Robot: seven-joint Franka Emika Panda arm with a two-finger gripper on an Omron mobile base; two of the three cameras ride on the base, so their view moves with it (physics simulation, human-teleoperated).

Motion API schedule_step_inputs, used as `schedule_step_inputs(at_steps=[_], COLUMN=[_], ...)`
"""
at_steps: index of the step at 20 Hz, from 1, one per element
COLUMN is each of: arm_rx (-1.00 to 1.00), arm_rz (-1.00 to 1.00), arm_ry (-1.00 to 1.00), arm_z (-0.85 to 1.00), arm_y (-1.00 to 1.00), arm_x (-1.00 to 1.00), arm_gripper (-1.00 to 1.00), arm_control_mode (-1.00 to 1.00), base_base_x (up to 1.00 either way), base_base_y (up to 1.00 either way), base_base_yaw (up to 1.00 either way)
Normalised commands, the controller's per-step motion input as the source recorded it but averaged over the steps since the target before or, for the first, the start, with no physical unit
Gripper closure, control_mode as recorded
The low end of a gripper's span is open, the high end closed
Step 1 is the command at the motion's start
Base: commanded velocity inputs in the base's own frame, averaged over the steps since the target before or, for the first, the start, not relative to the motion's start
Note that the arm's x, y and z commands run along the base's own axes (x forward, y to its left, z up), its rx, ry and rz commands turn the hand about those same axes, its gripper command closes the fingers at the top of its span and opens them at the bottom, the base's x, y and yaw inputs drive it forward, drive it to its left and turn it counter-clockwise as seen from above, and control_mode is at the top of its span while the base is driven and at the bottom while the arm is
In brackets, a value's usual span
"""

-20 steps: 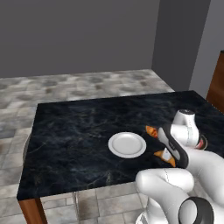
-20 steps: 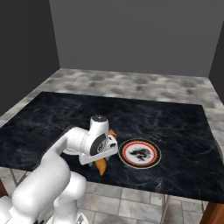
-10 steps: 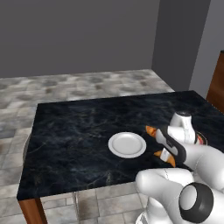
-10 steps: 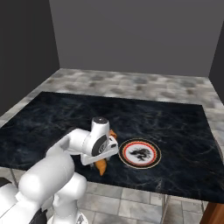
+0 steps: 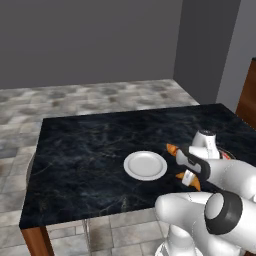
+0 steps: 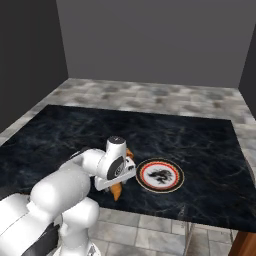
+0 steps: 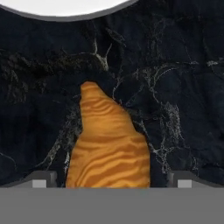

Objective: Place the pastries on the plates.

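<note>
- black marbled tabletop [image 5: 90,150] carries a plain white round plate [image 5: 145,165] and a red-and-dark-rimmed round plate [image 6: 160,175].
- two-finger gripper [image 7: 109,181] hangs low, fingers spread either side of a golden-orange crescent croissant [image 7: 107,144].
- the same golden-orange croissant [image 5: 172,149] lies just beside the white plate.

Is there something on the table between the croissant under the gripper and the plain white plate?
Nothing visible does. In the hand view the golden-orange crescent croissant lies between the finger tips, and only bare black marble table separates it from the plain white round plate. The gripper is low over it.
</note>
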Motion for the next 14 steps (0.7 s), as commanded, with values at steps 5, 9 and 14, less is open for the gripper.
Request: schedule_step_inputs(at_steps=[5,9,14], arm_rx=[0.0,0.0,0.0], arm_rz=[0.04,0.04,0.02], arm_ry=[0.0,0.0,0.0], arm_z=[-0.2,-0.26,-0.2], arm_y=[-0.06,-0.01,0.0], arm_x=[0.06,0.0,0.0], arm_gripper=[-1.0,-1.0,1.0], arm_control_mode=[-1.0,-1.0,-1.0], base_base_x=[0.0,0.0,0.0], base_base_y=[0.0,0.0,0.0], base_base_yaw=[0.0,0.0,0.0])
